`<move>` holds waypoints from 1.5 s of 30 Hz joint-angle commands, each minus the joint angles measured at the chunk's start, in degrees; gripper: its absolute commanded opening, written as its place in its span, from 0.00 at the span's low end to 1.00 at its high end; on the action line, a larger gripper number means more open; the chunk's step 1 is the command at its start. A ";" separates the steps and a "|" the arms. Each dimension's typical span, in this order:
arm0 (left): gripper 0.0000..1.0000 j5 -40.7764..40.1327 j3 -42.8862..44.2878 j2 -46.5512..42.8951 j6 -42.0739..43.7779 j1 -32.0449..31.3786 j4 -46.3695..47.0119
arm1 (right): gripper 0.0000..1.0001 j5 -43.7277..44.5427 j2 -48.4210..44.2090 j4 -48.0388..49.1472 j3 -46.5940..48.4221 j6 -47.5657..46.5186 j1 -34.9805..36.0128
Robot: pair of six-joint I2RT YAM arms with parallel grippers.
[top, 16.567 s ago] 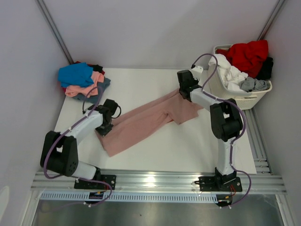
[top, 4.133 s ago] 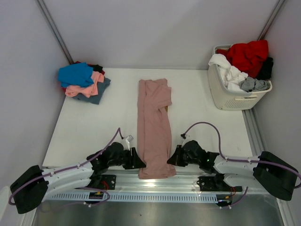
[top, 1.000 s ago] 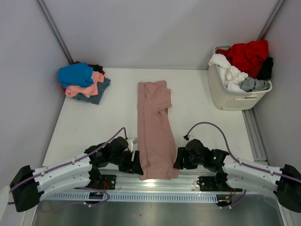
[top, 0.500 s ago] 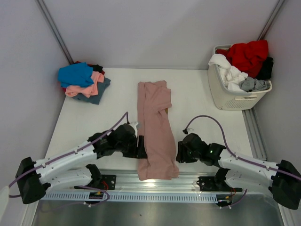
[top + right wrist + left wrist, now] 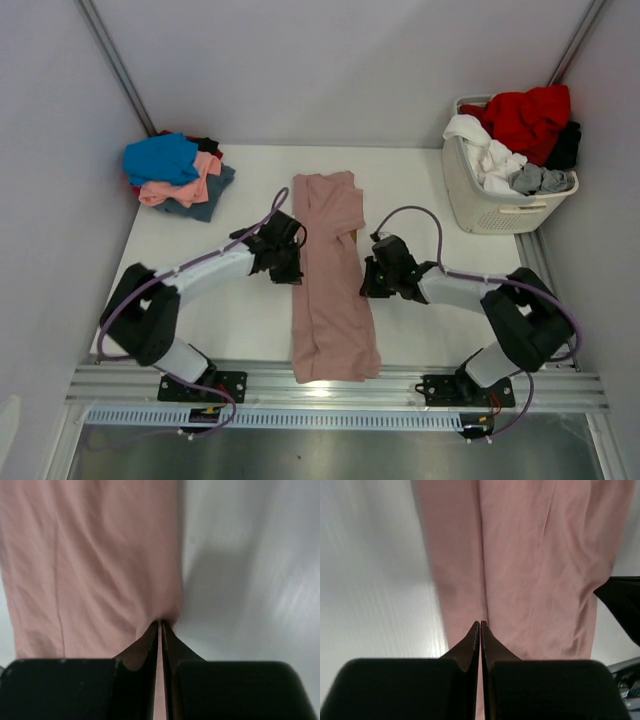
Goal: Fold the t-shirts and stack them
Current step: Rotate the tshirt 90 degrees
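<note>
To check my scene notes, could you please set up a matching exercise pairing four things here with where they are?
Things:
1. pink t-shirt
2. laundry basket
3. pile of t-shirts
4. red garment

Places:
A. heaped on top of the basket
B. far left corner of the table
C. a long strip down the table's middle
D. at the table's far right corner

Pairs: 1-C, 2-D, 3-B, 4-A.

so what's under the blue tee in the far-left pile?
A salmon tee sits directly under the blue tee, with a slate tee under that and dark cloth behind. Anything lower is covered.
</note>
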 commanded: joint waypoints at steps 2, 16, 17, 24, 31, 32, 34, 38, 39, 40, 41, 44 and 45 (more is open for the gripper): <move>0.00 3.54 8.88 8.22 1.78 0.37 -0.20 | 0.08 -5.10 7.59 8.99 7.67 -3.18 0.06; 0.01 9.54 17.75 15.08 5.91 2.66 0.87 | 0.06 -4.84 16.57 4.86 20.87 -7.05 -0.03; 0.01 9.19 18.28 16.75 5.91 2.66 0.42 | 0.11 -4.14 16.40 4.86 21.13 -7.05 -0.03; 0.01 8.13 20.31 21.59 6.17 3.45 -2.30 | 0.34 -3.70 18.23 2.49 23.59 -8.19 -0.11; 0.00 7.25 24.70 26.43 6.79 3.97 -8.01 | 0.31 -5.28 22.10 2.58 25.26 -7.14 -0.20; 0.01 7.51 25.23 26.87 6.96 4.06 -9.06 | 0.30 -5.28 22.54 2.23 25.61 -7.22 -0.20; 0.01 7.69 27.25 28.71 7.58 4.15 -10.38 | 0.25 -5.19 24.21 1.00 26.66 -7.23 -0.29; 0.01 7.60 30.50 31.87 8.63 4.33 -13.55 | 0.15 -4.58 25.80 0.03 27.45 -7.14 -0.64; 0.01 7.60 31.99 32.31 9.07 4.59 -14.60 | 0.13 -4.40 26.06 -0.49 27.81 -7.14 -0.73; 0.01 7.60 32.70 33.45 9.34 4.85 -15.22 | 0.11 -4.49 26.41 -0.93 28.24 -7.22 -0.99; 0.01 7.69 34.18 33.98 9.60 5.55 -15.66 | 0.11 -4.49 27.20 -1.20 29.47 -7.23 -1.52; 0.01 10.32 35.78 36.35 9.78 7.13 -17.07 | 0.09 -4.84 28.95 -2.69 31.67 -7.58 -2.48; 0.00 10.94 37.52 37.06 10.04 8.36 -17.51 | 0.09 -4.93 29.57 -3.48 33.33 -7.49 -3.36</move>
